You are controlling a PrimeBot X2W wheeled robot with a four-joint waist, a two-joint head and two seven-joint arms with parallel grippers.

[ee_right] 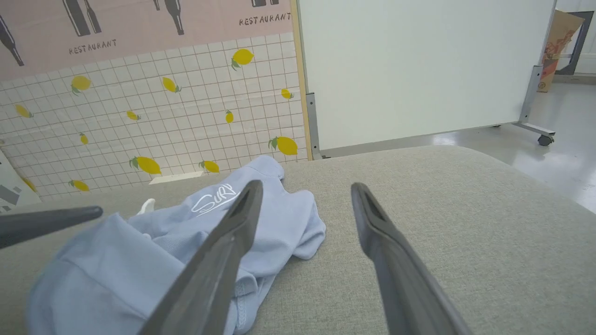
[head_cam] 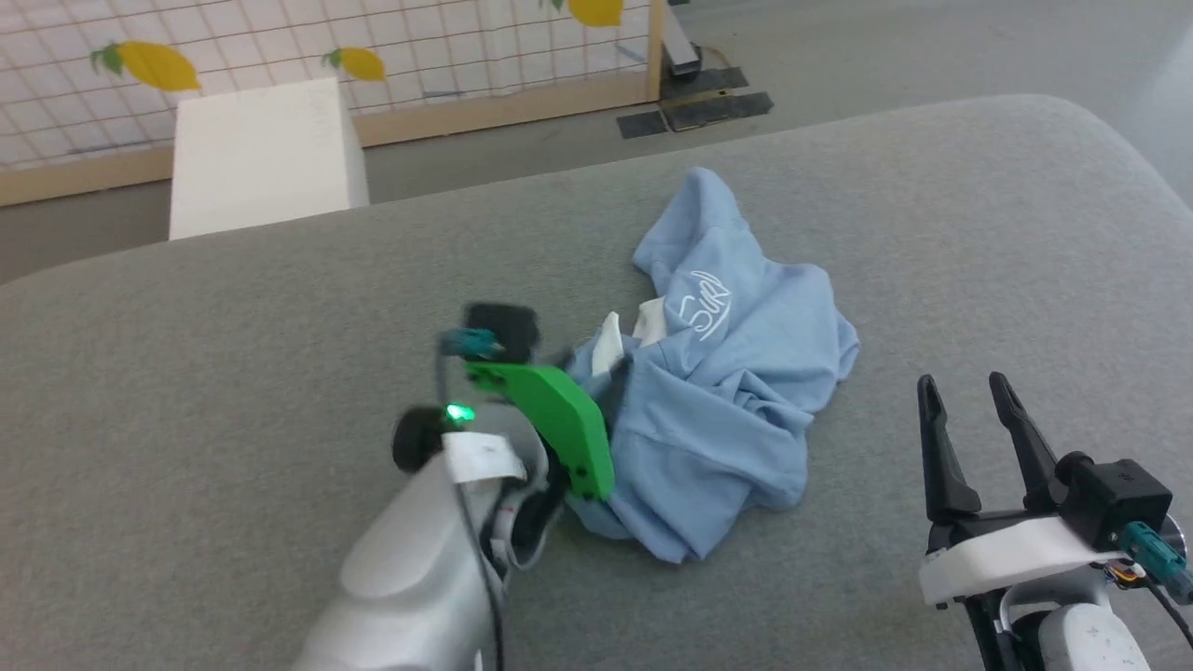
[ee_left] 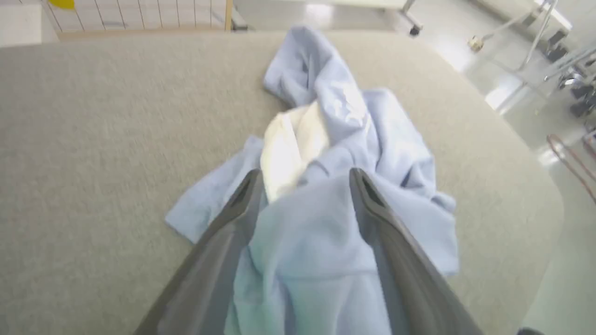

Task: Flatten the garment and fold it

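Observation:
The garment [head_cam: 727,373] is a light blue shirt lying crumpled in a heap in the middle of the grey padded table [head_cam: 280,326], with white script facing up and the white collar [head_cam: 608,343] at its left side. My left gripper [ee_left: 302,174] is open at the heap's left edge, and a fold of blue cloth [ee_left: 307,232] lies between its spread fingers. A green part of the wrist [head_cam: 559,415] partly hides those fingers in the head view. My right gripper [head_cam: 962,382] stands open and empty over bare table to the right of the shirt [ee_right: 209,218].
A white box [head_cam: 261,154] stands beyond the table's far left edge, in front of a tiled wall with lemon prints. A wheeled white board [ee_right: 419,70] stands behind the table. The table's rounded corner [ee_left: 535,186] drops to the floor.

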